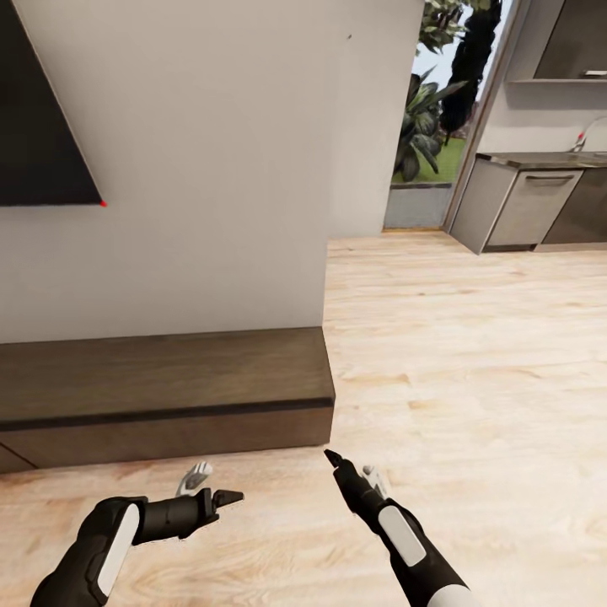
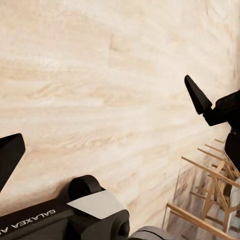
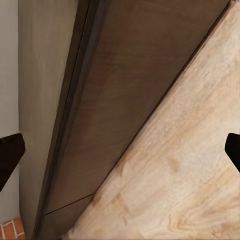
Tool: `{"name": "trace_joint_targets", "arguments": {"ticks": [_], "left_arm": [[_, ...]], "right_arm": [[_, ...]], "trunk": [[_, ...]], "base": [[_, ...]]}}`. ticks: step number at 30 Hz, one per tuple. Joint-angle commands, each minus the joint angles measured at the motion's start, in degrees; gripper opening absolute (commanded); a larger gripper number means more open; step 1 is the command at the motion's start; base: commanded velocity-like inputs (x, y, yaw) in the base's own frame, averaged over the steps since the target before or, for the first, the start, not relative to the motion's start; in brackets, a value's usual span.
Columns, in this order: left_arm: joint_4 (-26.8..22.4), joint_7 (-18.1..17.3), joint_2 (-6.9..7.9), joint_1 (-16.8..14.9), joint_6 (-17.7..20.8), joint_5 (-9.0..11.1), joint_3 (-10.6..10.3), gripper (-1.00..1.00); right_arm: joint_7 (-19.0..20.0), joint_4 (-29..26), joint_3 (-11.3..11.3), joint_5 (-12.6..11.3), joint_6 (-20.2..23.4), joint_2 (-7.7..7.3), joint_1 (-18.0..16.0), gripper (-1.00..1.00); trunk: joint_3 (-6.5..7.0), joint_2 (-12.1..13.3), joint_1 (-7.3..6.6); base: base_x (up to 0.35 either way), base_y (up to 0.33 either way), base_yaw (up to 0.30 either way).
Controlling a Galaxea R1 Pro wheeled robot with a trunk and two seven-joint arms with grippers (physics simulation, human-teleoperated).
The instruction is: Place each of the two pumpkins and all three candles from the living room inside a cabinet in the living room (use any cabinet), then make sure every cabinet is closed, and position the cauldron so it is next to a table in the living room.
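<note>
Pale wooden floor [image 1: 472,354] fills the right and lower parts of the head view, running back to a kitchen counter [image 1: 527,202] at the upper right and a glass doorway with green plants [image 1: 426,118] beside it. A plain grey wall [image 1: 211,169] covers the upper left, with the corner of a black screen [image 1: 38,126] at the far left edge. Against the wall's foot, at middle left, sits the cabinet [image 1: 160,396], long, low and dark brown, its front closed.

At the bottom left, the left gripper [image 1: 211,489] hangs over the floor, jaws spread wide and holding nothing. At bottom centre, the right gripper [image 1: 350,472] points toward the cabinet's end, jaws also wide apart and empty. In the right wrist view the cabinet [image 3: 115,100] runs diagonally beside the floor.
</note>
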Motion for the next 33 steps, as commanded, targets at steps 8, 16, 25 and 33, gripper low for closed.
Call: {"name": "trace_joint_targets", "arguments": {"ticks": [8, 16, 25, 33], "left_arm": [[0.05, -1.61, 0.01, 0.0, -0.26, -0.02, 3.47, 1.0], [0.05, -1.68, 0.01, 0.0, -0.29, -0.04, 3.7, 1.0], [0.05, -1.69, 0.01, 0.0, -0.29, -0.01, 3.71, 1.0], [0.03, -1.75, -0.24, 0.0, -0.23, 0.0, 3.63, 1.0]], "right_arm": [[9.68, 3.24, -3.17, -0.02, 0.0, -0.23, 0.0, 1.0], [11.42, 4.12, -5.76, -0.04, 0.02, -0.25, 0.0, 1.0], [12.21, 4.17, -5.93, -0.06, 0.05, -0.17, 0.0, 1.0], [12.78, 4.17, -5.93, -0.11, 0.08, -0.16, 0.0, 1.0]], "trunk": [[0.0, 0.0, 0.0], [0.0, 0.0, 0.0], [0.0, 0.0, 0.0], [0.0, 0.0, 0.0]], "base": [[0.159, 0.0, 0.0], [0.262, 0.0, 0.0], [0.111, 0.0, 0.0], [0.076, 0.0, 0.0]]}}
